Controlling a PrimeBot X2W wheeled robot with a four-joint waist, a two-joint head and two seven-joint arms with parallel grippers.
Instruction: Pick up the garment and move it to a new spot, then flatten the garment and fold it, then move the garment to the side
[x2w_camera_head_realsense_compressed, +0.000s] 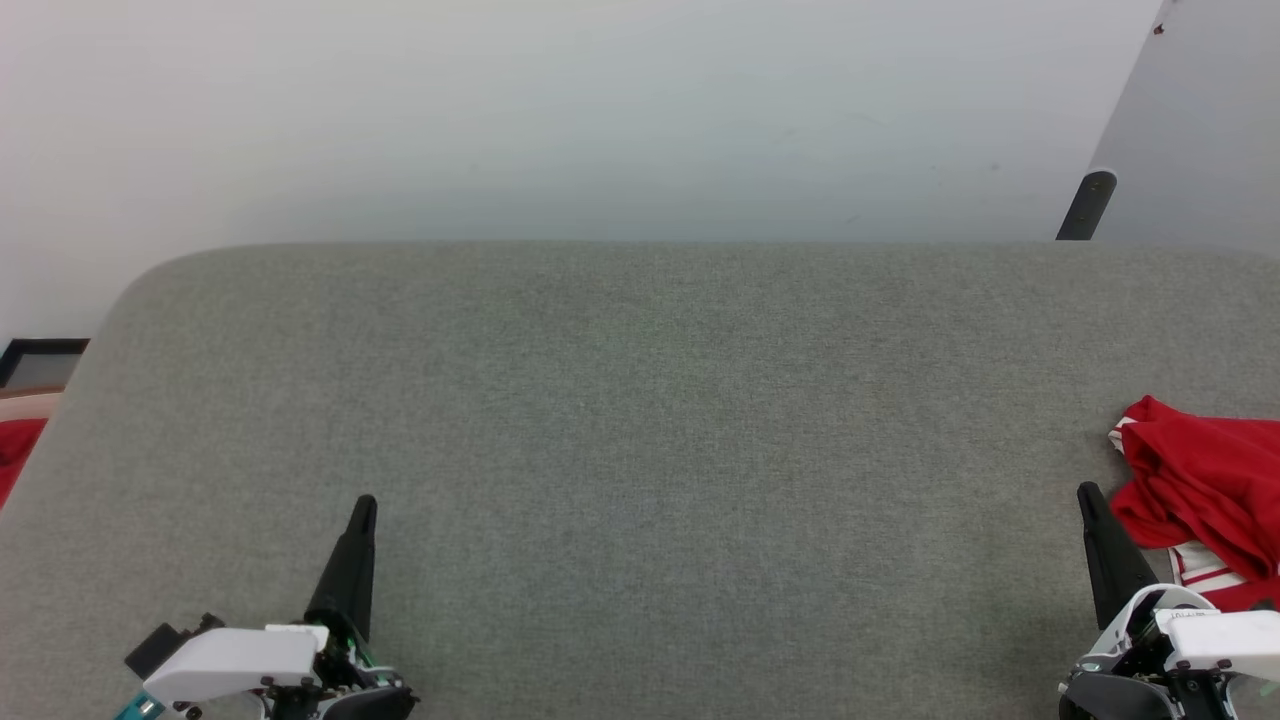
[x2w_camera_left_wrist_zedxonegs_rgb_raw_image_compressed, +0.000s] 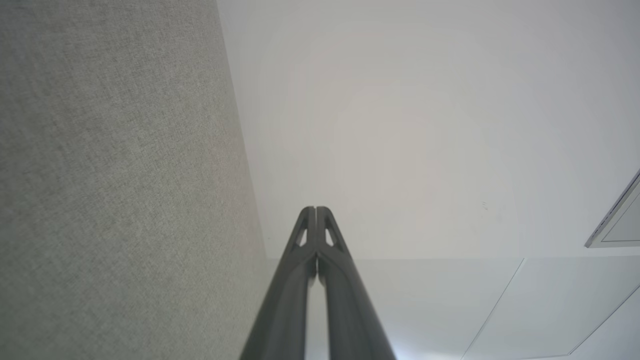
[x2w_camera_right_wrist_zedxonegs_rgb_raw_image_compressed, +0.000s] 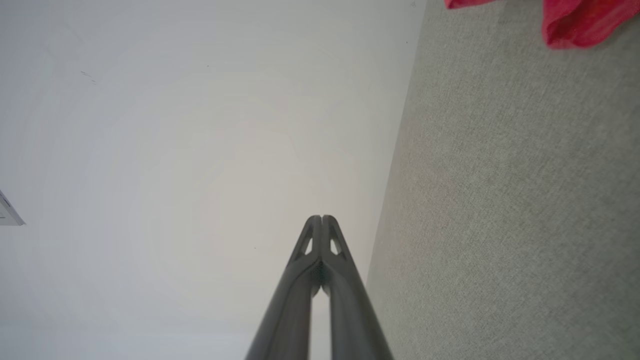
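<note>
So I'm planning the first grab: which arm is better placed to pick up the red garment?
Right, probably. The garment lies crumpled on the gray surface, far right, beside the right gripper; the left gripper sits far across. Both are shut, so it must open first.

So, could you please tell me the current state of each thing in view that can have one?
Left end effector: shut, holding nothing.
Right end effector: shut, holding nothing.
Red-and-white garment: crumpled, not yet flattened or folded, lying at the right end of the grey fabric surface, partly out of frame.
</note>
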